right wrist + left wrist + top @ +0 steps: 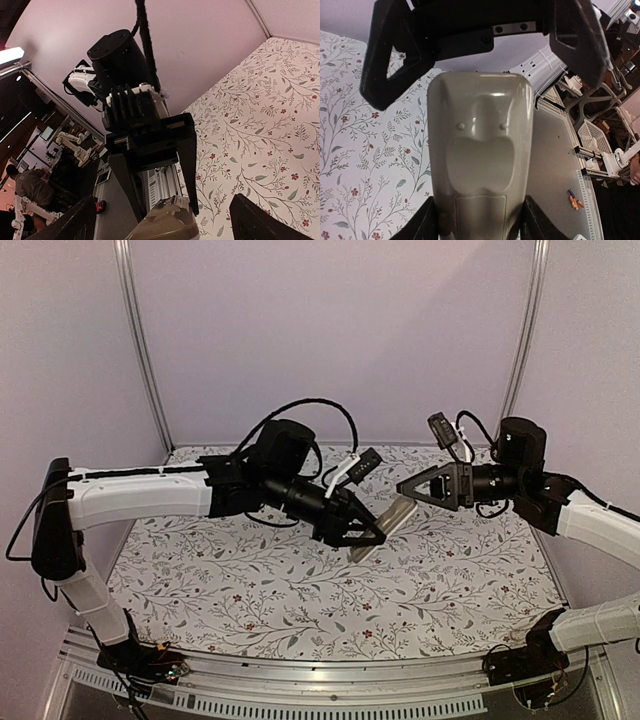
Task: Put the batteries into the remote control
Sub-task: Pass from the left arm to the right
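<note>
A: Checking L gripper (pixel 362 536), what's the state?

B: Clamped on remote (pixel 480 150). Jaws pinch its two long edges near the lower end. Remote is in mid-air over the table (pixel 250 590), not touching it.

A: Orientation?

B: Tilted in top view: low end in the L grip, high end pointing up-right at R gripper (pixel 405 486). Tan-grey back faces the L wrist cam. Can't see the btn side.

A: R gripper?

B: Jaws wide apart, nothing held. It faces the L gripper head-on at approx the same height. Remote's free end sits at the mouth, between the spread jaws. No contact that I can see in R wrist view, gap each side.

A: Cover on the back, on or off?

B: Can't tell. There's a seam across the back near the L jaws, but it's too soft to read.
</note>
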Motion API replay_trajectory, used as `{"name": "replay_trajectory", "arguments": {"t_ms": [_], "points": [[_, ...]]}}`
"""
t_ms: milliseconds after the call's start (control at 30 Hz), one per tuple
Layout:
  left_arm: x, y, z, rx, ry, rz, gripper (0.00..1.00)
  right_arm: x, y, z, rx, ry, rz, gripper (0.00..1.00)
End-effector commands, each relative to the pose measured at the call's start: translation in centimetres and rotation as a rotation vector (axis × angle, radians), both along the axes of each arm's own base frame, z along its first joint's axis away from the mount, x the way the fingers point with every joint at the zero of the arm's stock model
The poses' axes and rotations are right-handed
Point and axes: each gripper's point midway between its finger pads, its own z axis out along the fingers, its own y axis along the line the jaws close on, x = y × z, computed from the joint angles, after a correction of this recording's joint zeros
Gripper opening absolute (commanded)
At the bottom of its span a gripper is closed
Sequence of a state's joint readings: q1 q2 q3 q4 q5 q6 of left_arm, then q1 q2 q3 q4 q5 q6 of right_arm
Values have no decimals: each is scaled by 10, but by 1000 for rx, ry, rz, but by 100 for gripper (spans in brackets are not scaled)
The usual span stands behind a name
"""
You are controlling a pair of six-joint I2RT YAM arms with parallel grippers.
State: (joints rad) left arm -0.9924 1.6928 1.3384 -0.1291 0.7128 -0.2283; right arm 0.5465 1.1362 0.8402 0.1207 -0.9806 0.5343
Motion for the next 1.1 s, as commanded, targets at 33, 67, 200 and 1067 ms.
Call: {"name": "replay_trajectory", "arguments": {"t_ms": [33,67,200,1067], "points": [[1,3,25,-97,16,-23,35,-16,12,18,39,-61,89,91],[2,2,30,-123,5,-23,35,-18,14,17,38,-58,96,90],[9,3,33,-135,6,0,35,-17,19,12,28,-37,100,83],[84,48,2,100,-183,438,75,46,17,-35,-150,174,-214,12]]}}
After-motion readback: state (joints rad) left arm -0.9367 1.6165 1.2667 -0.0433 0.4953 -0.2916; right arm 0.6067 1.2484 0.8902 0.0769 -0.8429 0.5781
